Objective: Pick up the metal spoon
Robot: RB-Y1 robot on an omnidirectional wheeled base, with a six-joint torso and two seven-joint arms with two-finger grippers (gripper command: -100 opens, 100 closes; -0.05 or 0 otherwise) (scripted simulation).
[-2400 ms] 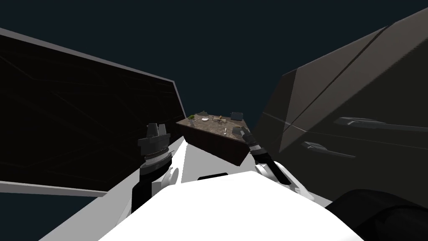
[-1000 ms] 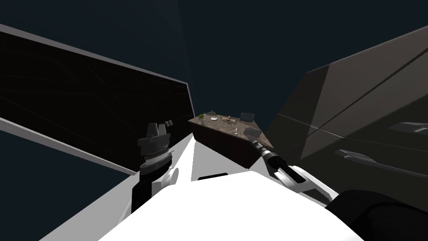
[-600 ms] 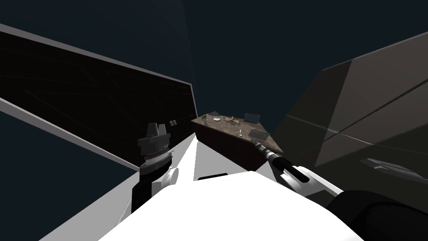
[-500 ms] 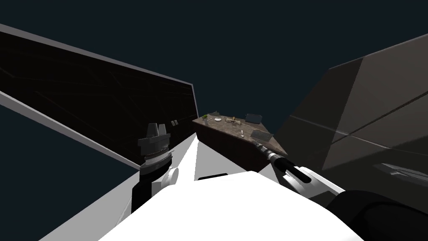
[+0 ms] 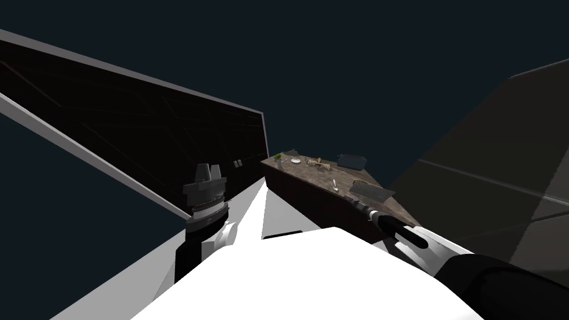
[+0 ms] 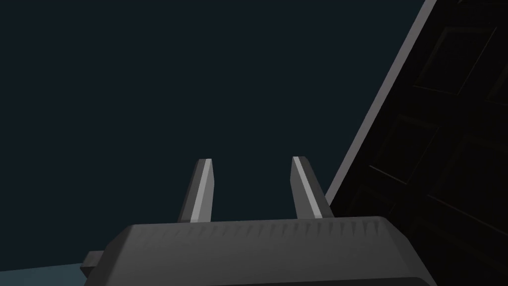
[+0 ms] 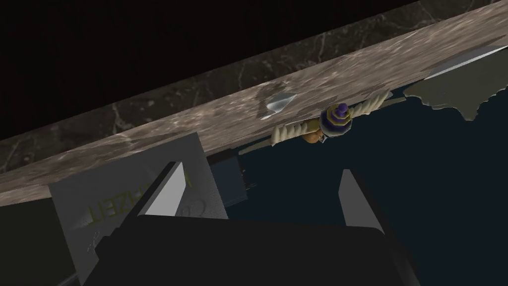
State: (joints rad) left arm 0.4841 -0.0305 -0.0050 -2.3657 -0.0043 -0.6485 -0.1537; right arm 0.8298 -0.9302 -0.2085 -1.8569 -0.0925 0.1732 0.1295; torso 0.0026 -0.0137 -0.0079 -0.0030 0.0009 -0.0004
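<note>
The spoon (image 5: 335,184) is a small pale piece lying on the brown marbled counter top (image 5: 311,173), just past the middle. My right gripper (image 5: 357,201) hovers at the counter's near right end, short of the spoon and beside a flat grey slab (image 5: 371,191). In the right wrist view this gripper (image 7: 259,168) is open with nothing between its fingers, one finger (image 7: 166,193) overlapping a grey lettered box (image 7: 114,208). My left gripper (image 5: 204,172) is held up to the left of the counter and stands open (image 6: 251,159) and bare.
On the counter there are a small plant (image 5: 278,157), a white plate (image 5: 295,161), a bony toy (image 5: 319,163) with a purple striped cap (image 7: 335,119), and a dark grey box (image 5: 353,161). A dark panelled wall (image 5: 139,139) runs along the left, a grey wall (image 5: 500,183) on the right.
My view has swung, so the counter has slid right and lower and the right wall has drifted off. The right arm has drawn back toward the counter's near right end. Left arm unchanged.
</note>
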